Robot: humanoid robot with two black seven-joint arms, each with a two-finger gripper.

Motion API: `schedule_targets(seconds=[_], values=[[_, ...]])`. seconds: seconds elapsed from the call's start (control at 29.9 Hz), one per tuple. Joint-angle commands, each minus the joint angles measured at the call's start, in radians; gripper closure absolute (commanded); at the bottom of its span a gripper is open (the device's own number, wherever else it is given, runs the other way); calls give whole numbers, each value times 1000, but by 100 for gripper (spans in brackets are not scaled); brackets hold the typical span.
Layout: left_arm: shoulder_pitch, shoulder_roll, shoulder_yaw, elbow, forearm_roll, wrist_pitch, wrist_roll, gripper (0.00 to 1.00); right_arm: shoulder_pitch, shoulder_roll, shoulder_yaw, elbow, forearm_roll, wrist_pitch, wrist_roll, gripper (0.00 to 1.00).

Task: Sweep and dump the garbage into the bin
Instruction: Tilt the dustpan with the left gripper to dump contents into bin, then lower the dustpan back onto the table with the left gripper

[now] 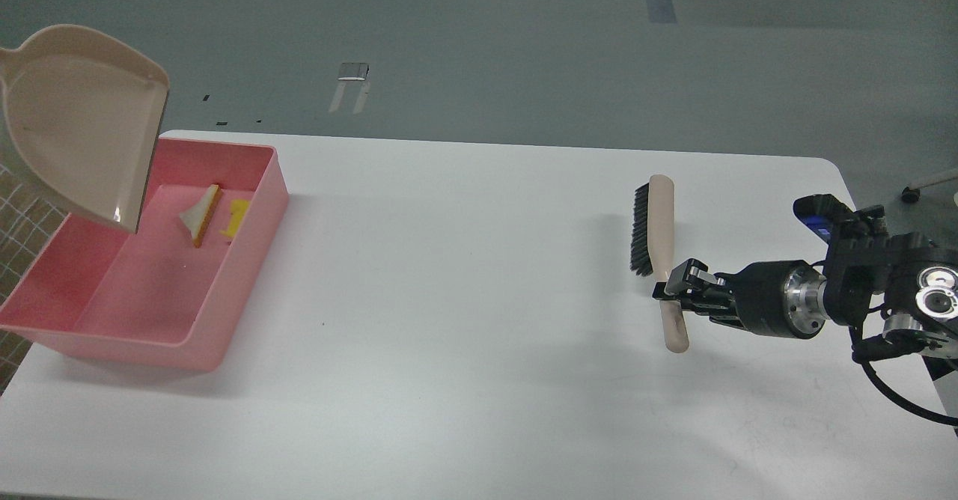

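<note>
While grey floor (pixel 479 43) surrounds the white surface (pixel 464 320), the bin (pixel 247 260) sits at its left edge; the right gripper (pixel 668 290) pinches the brush (pixel 662 253) near the right edge; the left gripper is unseen.

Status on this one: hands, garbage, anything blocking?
Right hand shut on brush; left hand out of view, dustpan tipped over bin. Bread slice and yellow chunk inside. Nothing blocking.

The bread slice (pixel 200 216) and sponge chunk (pixel 236 218) lay side by side in the bin (pixel 150 339) at my table's (pixel 464 320) left end. The dustpan (pixel 78 122) hung tilted above that bin. The brush (pixel 658 249) was far right.
</note>
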Motion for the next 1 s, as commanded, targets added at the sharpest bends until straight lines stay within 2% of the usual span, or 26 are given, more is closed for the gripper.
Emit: schedule_targets(seconds=[0.0, 0.17, 0.3, 0.47, 0.67, 0.97], values=[[-6, -15, -35, -7, -162, -147, 0, 100, 0, 6, 0, 0, 0, 0, 0, 100], [-15, -74, -64, -7, -321, -264, 0, 100, 6, 6, 2, 1, 0, 0, 0, 100], [-15, -165, -64, -7, -332, -263, 0, 100, 13, 4, 2, 1, 0, 0, 0, 100], [-15, -316, -61, -7, -329, -156, 0, 100, 14, 6, 6, 1, 0, 0, 0, 100], [-2, -524, -52, -7, -318, -80, 0, 100, 20, 4, 6, 0, 0, 0, 0, 100], [17, -726, -50, -3, -315, 3, 0, 100, 34, 3, 6, -3, 0, 0, 0, 98]])
